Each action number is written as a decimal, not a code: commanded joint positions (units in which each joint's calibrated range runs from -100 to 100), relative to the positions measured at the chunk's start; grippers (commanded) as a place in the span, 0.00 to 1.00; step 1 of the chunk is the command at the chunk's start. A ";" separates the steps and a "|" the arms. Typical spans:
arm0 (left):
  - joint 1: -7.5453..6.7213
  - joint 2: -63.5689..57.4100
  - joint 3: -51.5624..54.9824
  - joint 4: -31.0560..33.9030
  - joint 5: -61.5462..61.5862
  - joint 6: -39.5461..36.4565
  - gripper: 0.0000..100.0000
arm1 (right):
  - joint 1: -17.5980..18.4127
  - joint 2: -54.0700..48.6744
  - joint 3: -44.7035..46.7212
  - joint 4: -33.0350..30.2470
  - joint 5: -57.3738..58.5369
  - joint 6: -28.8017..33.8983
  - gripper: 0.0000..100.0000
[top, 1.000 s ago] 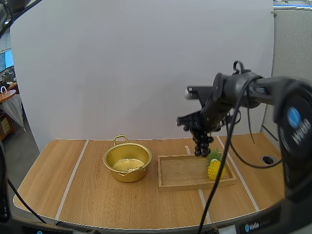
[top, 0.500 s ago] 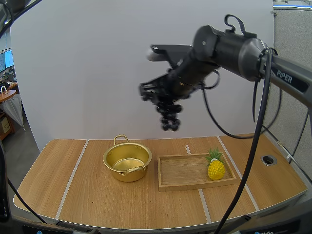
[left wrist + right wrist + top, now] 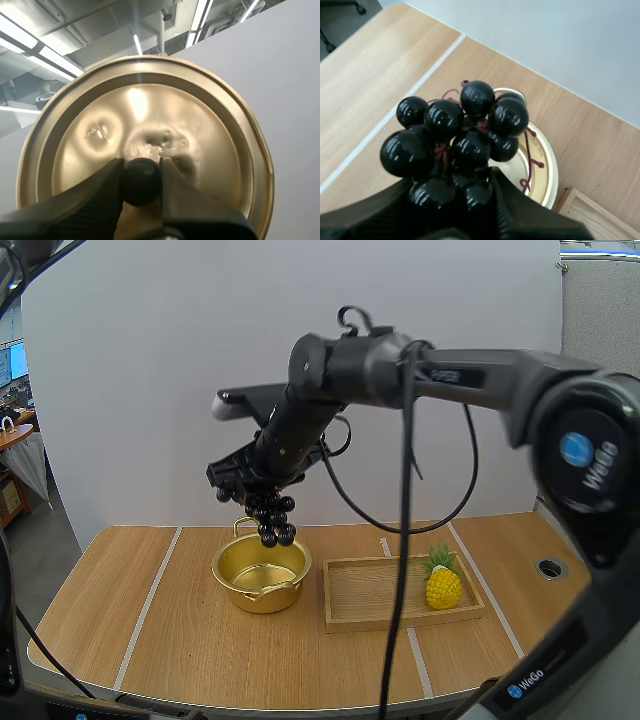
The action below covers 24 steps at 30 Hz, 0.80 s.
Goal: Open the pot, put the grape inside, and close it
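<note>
A big white wall stands behind the tabletop. The tabletop is light brown wood with a round front edge, and thin pale lines run across it from back to front. The right arm reaches in from the right side, high over the wood, all the way to the left half. A flat wooden tray lies on the right half of the tabletop, and one pale line goes under it. Just beside the tray, on its left, sits the gold pot. The pot is open, and its two handles point to the back and the front. The lid is up in the air, off the pot, with its shiny gold side facing the left wrist camera. The left pincer is closed tight on the black knob in the middle of the lid. The grapes are black and shiny, and they hang in the air right over the back part of the pot, not touching it. The right pincer is squeezed on the bunch, one finger on each side. A yellow toy pineapple stands up in the right end of the tray. A small round hole is in the tabletop near the right edge, well apart from the pot.
</note>
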 commanded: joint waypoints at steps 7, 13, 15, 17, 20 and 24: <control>0.00 -0.56 -0.58 -0.16 -2.51 -0.86 0.00 | 0.10 8.74 -0.82 -1.47 -8.21 -0.91 0.00; 0.00 -0.56 -0.58 -0.16 -2.51 -0.86 0.00 | 0.10 13.60 -0.82 -2.74 -13.43 -0.91 0.00; 0.00 -0.56 -0.58 -0.16 -2.51 -0.86 0.00 | 0.10 15.01 -0.82 -2.84 -14.49 -0.91 0.00; 0.00 -0.56 -0.58 -0.16 -2.51 -0.86 0.00 | 0.10 16.26 -0.82 -2.95 -16.08 -0.91 0.00; 0.00 -0.56 -0.58 -0.16 -2.51 -0.86 0.00 | 0.10 18.04 -0.82 -3.47 -17.77 -0.91 0.00; 0.00 -0.56 -0.58 -0.16 -2.51 -0.86 0.00 | 0.10 20.67 -0.82 -4.13 -18.41 -0.91 0.00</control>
